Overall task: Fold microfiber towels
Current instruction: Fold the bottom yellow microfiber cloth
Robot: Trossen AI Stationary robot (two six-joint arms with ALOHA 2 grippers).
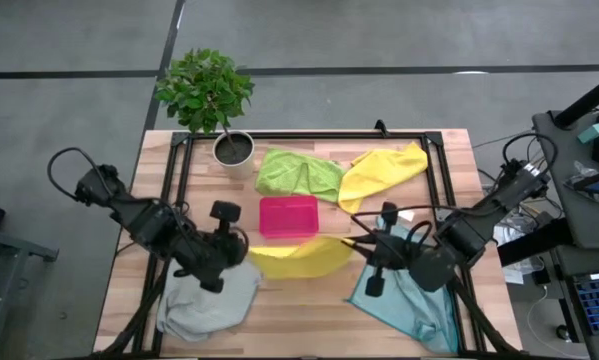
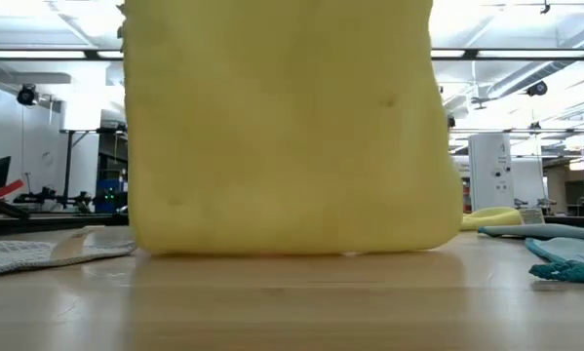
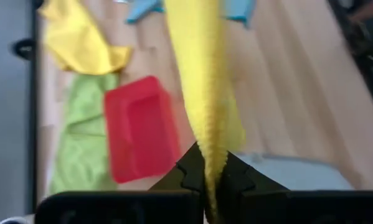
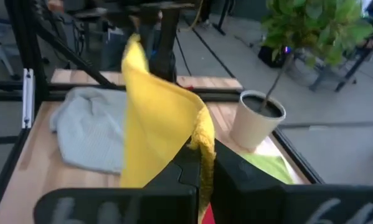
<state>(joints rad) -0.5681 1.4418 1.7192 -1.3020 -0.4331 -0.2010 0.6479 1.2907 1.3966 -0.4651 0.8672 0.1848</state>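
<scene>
- Holding one yellow towel (image 1: 299, 258) between them, both pincers are clamped on its ends.
- Left pincer (image 3: 212, 180) grips one end.
- Right pincer (image 4: 202, 158) grips the other.

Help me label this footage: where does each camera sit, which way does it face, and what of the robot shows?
High view: overhead, straight down on the table; both arms.
Low view: tabletop height, level; the held yellow towel fills it.
Left wrist view: past the left tool, shut on that towel.
Right wrist view: past the right tool, shut on its other end.
Shared: yellow towel in all four; grey towel in high and right wrist.
</scene>
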